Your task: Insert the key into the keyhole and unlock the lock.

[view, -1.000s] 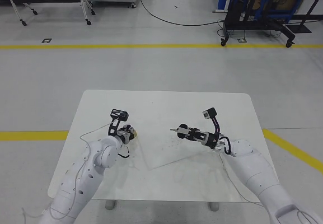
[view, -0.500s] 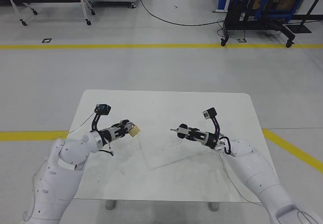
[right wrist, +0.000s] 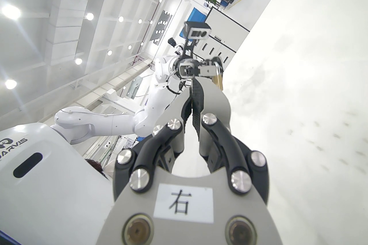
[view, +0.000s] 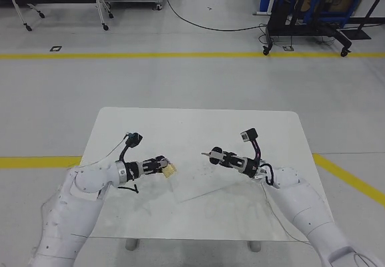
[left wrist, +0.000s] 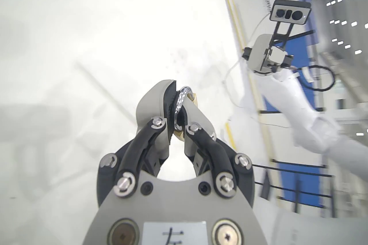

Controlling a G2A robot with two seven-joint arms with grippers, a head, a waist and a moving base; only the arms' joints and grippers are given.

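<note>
The left jaws, pinching the lock [view: 171, 171] by its shackle, have carried it nearer and rightward above the counter [view: 199, 127]; the right jaws stay pressed on the key [view: 207, 155], unmoved.

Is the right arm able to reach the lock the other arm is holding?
Probably yes. The lock is held up in the left gripper, the right gripper points toward it, and nothing stands between them over the table.
</note>
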